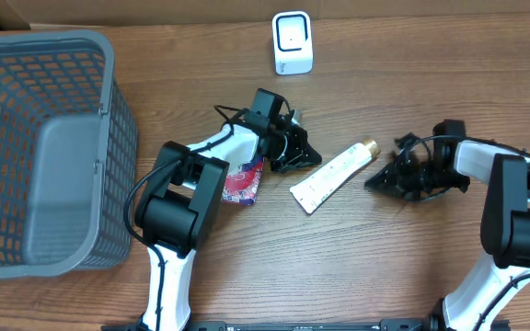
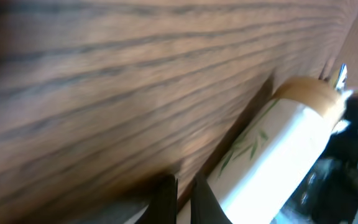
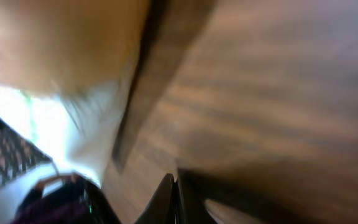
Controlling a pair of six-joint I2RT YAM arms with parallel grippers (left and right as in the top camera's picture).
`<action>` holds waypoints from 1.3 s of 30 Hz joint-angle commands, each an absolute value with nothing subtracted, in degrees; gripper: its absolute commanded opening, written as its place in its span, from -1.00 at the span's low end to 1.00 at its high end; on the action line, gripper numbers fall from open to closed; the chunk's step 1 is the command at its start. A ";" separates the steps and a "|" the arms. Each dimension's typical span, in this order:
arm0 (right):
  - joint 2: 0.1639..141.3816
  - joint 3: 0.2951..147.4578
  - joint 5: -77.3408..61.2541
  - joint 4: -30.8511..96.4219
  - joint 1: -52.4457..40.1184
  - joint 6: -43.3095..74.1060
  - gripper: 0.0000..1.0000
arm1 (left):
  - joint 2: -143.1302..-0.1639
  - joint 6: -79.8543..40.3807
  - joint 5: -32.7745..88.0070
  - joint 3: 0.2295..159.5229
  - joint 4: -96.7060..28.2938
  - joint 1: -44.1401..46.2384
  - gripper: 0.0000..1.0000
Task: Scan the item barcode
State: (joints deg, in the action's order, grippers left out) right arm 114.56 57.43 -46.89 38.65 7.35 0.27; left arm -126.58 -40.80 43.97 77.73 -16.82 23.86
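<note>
Your left fingers (image 1: 309,156) & right fingers (image 1: 375,181) were both shut, holding nothing. Tube (image 1: 332,176) lay flat on the worktop (image 1: 412,276) btwn them, cap toward the right pair. Prob light, soft, slick; you'd best pinch mid-body, across its width.

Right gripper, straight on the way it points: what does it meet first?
Probably the white tube, just ahead of the shut right gripper in the overhead view. The wrist view puts the tube off to one side, so it might slide past.
</note>
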 commanded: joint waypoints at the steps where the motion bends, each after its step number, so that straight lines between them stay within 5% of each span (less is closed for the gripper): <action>1: 117.01 56.97 -28.58 32.77 9.32 9.02 -0.92 | -126.32 -36.97 43.07 77.62 -19.99 24.43 -0.92; 32: 117.01 57.14 -62.13 5.21 6.39 8.58 -0.65 | -126.32 -37.43 41.12 77.62 -21.10 30.48 -0.92; 37: 116.88 58.50 -62.19 6.76 8.19 7.42 -0.24 | -126.04 -37.10 40.42 77.73 -22.59 26.89 -0.92; 39: 116.62 59.00 -61.56 7.94 9.61 7.44 -0.26 | -125.47 -35.51 40.23 77.89 -24.86 24.88 -0.92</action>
State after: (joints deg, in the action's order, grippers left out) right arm 116.53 57.69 -59.96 7.25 7.38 8.67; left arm -126.08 -38.20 44.77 78.02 -22.90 28.27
